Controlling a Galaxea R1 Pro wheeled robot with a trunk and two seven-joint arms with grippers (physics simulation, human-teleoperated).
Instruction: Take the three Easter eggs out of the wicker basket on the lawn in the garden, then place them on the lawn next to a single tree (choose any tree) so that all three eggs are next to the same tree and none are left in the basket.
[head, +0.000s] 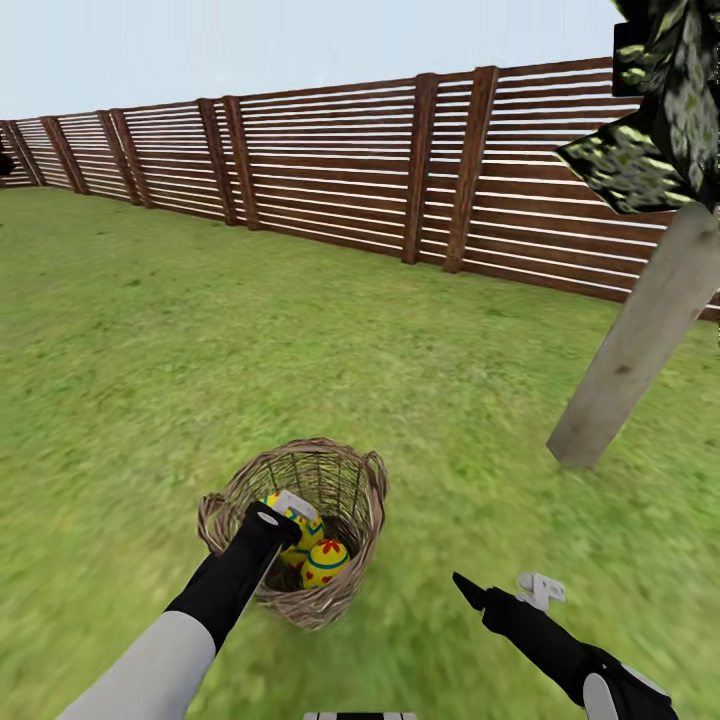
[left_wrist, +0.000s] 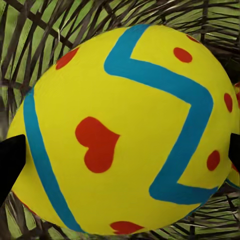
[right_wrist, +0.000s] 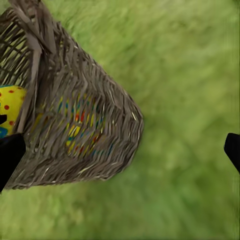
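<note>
The wicker basket (head: 345, 590) stands on the lawn (head: 150, 380), tilted a little. Two Easter eggs show inside it, one (head: 327, 563) toward the near side and one (head: 303, 533) under my left gripper (head: 288, 518). That gripper reaches down into the basket. In the left wrist view a yellow egg (left_wrist: 120, 100) with blue zigzags and red hearts sits between the spread black fingertips (left_wrist: 10, 165), so the left gripper (left_wrist: 122, 155) is open around it. My right gripper (head: 503, 592) hangs open over the grass to the right of the basket (right_wrist: 95, 135). The tree (head: 640, 340) stands at the right.
A brown slatted fence (head: 330, 160) runs across the back of the garden. The tree's dark foliage (head: 660, 100) hangs at the upper right. Open grass (head: 450, 420) lies between the basket and the trunk.
</note>
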